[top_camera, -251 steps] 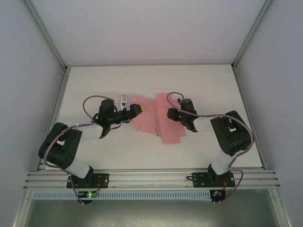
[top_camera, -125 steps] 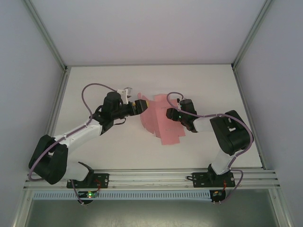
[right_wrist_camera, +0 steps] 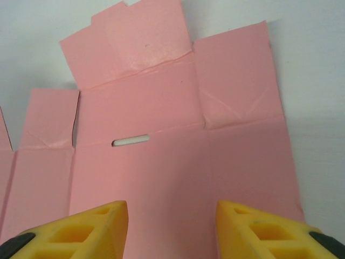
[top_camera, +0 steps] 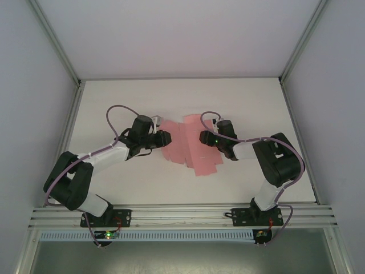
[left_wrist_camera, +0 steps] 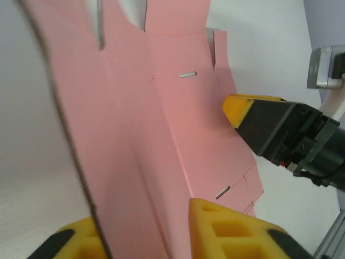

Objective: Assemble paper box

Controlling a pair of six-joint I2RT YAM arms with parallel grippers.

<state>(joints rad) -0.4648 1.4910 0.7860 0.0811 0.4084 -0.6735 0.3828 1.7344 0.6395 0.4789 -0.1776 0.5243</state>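
A: Tearing's my main worry. The flat pink die-cut card sheet [top_camera: 188,149] lies mid-desk between the two arms. It's mostly flat on the white desk [top_camera: 256,103], with its left side bowed up off it.
B: Cause?
A: Left tool [top_camera: 162,138] is closing on that left edge. If it lifts or pulls while the right tool [top_camera: 203,137] bears down on the middle, thin card could rip at a flap cut or at the narrow slot [right_wrist_camera: 130,141]. Or it creases off the scored lines.
B: Other failure?
A: Slip. The grip would be only on the margin, so the card could slide out and flop back flat. Or the whole sheet drags across the desk if the right side isn't really pinning it.
B: Left tool state?
A: Yellow pads [left_wrist_camera: 232,232] still apart but closing, card edge between them. Reads as a pinch about to close on the sheet.
B: Right?
A: Spread wide, gripping nothing. Its fingers straddle a centre panel near the slot. In the left wrist view its yellow tip sits at the card surface. Touching or just above, can't tell.
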